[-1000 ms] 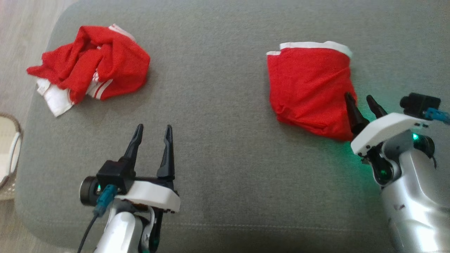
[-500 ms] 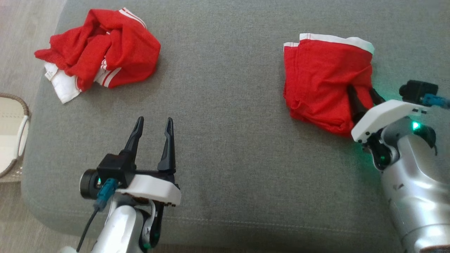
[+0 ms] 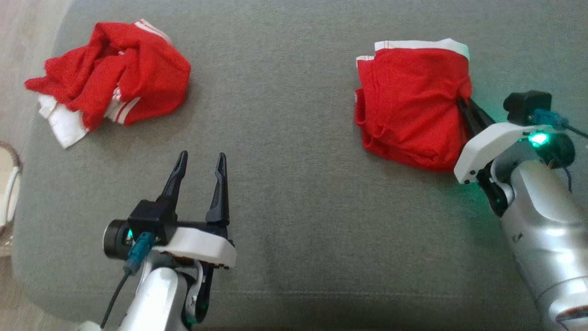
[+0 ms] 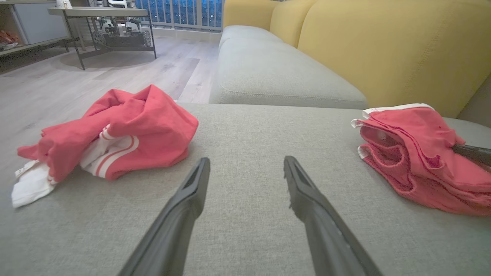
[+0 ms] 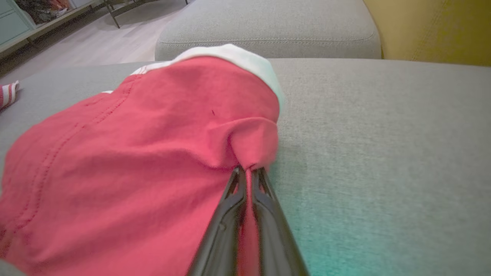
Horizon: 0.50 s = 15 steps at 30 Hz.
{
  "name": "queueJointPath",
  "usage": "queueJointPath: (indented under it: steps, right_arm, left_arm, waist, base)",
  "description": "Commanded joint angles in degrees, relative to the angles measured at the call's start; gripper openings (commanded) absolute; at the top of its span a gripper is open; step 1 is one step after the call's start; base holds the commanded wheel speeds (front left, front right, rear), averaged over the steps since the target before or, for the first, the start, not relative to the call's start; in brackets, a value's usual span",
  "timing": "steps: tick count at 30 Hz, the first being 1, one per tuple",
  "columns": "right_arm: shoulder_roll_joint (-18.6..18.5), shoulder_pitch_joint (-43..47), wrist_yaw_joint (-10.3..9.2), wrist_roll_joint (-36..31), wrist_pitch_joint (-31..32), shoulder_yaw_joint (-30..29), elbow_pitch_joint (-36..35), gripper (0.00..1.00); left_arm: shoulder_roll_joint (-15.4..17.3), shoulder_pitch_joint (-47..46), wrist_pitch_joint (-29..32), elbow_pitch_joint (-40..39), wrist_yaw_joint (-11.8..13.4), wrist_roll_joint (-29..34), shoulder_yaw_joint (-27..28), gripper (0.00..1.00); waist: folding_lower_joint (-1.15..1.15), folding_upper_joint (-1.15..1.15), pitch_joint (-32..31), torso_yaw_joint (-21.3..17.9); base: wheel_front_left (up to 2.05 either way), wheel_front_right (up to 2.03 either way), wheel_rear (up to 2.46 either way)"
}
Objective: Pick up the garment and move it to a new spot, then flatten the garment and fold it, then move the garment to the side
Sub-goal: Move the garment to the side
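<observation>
Near the robot, the left gripper (image 3: 202,156) hovers wide open over the cushion (image 3: 294,207), well apart from the garment (image 3: 409,105). Farther right, the right gripper (image 5: 248,169) is pinched onto the folded garment's right edge, so that arm looks best placed to drag it aside.

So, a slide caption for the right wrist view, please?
Jaws of the right gripper shut on the red garment, on a grey cushion.

I work over a broad grey upholstered seat (image 3: 294,193), with a second grey seat cushion (image 4: 276,73) and yellow backrests (image 4: 383,50) beyond it, a pale wood-plank floor (image 4: 115,73) on my left reaching a dark metal-legged table (image 4: 99,13) and a railing (image 4: 184,11), and a woven basket (image 3: 7,184) beside the seat's left edge.
</observation>
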Motion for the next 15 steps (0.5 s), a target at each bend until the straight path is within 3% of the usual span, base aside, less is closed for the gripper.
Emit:
queueJointPath:
  steps: [1,15]
  right_arm:
    - [-0.72,-2.08,-0.01,-1.18,-1.13,1.63,-1.11,0.0]
    - [-9.36,-10.49,-0.01,-9.39,-2.37,8.32,-1.01,0.0]
  left_arm:
    - [0.18,-2.09,-0.34,-1.58,-0.03,0.42,1.92,1.0]
    - [0.18,-6.65,-0.34,-2.11,-2.07,3.89,2.66,1.0]
  waist:
    - [0.0,0.0,-0.18,-1.09]
    - [0.0,0.0,7.09,-10.2]
  base:
    - [0.0,0.0,0.0]
    - [0.0,0.0,0.0]
